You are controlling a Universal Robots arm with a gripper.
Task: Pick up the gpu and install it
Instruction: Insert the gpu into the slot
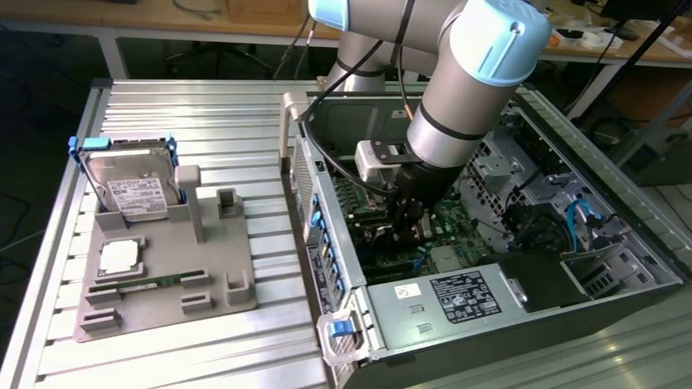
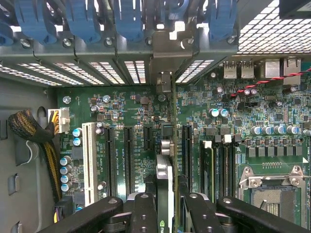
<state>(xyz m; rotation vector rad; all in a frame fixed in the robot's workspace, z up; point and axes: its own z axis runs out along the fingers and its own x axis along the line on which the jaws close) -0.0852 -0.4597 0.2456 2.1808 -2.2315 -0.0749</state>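
My gripper (image 1: 406,225) reaches down inside the open computer case (image 1: 324,162), over the green motherboard (image 1: 449,223). In the wrist view its black fingers (image 2: 146,213) sit either side of the gpu (image 2: 165,170), a thin card seen edge-on, and are shut on it. The card stands upright above the motherboard (image 2: 136,111), in line with the black expansion slots (image 2: 129,155). Its metal bracket (image 2: 167,53) lies against the case's rear slot openings, below the blue latches (image 2: 129,19). Whether the card's edge is seated in a slot is hidden.
On the ribbed table at the exterior view's left, a grey fixture (image 1: 216,300) holds a silver hard drive in a blue frame (image 1: 130,186), a processor chip (image 1: 117,258) and a green memory stick (image 1: 146,284). A power supply (image 1: 454,304) and cables (image 1: 540,227) crowd the case.
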